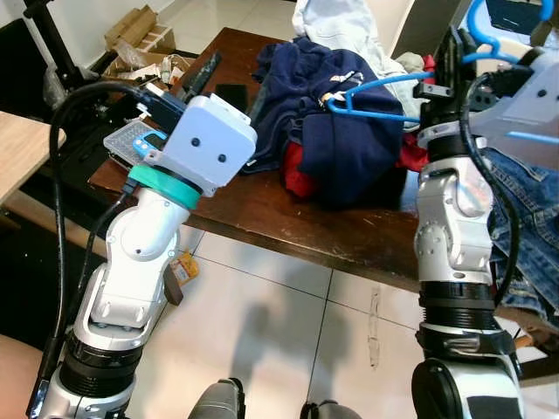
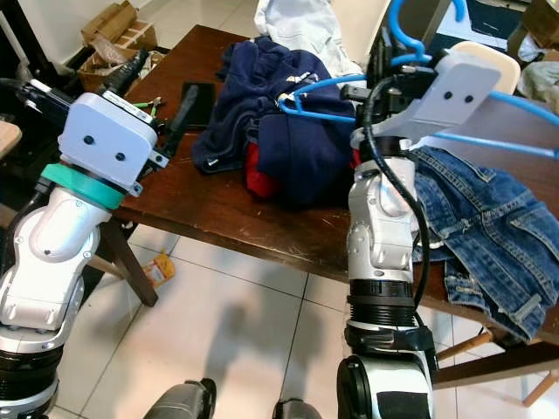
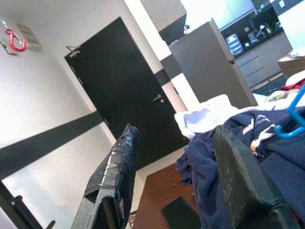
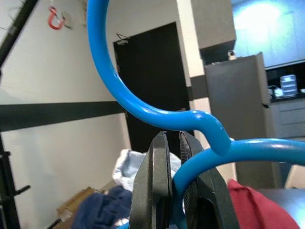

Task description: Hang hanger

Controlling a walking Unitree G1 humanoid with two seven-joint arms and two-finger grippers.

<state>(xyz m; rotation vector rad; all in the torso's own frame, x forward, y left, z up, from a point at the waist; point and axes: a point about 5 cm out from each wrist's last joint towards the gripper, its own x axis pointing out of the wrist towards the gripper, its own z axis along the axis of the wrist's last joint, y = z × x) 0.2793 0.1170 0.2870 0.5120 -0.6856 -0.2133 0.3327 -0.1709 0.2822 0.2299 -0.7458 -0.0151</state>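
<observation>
Gripping a blue hanger [image 4: 143,109] just below its hook, the right gripper [image 4: 174,157] is holding it raised above the wooden table [image 1: 262,218], fingers clamped on the plastic. The hook is pointing upward while the long bar is running sideways to the robot's right, over blue jeans [image 2: 489,236]. The left gripper [image 3: 176,176] is hovering near the navy clothes [image 1: 332,113], its fingers spread apart.

Glossy blue plastic hanger [image 4: 143,109], dark polished wooden table [image 1: 288,218], soft navy cloth garments [image 1: 332,113].

silver jointed arms, black cables, white wrist housing [image 1: 210,140] with two screws, teal collar [image 1: 166,188].
</observation>
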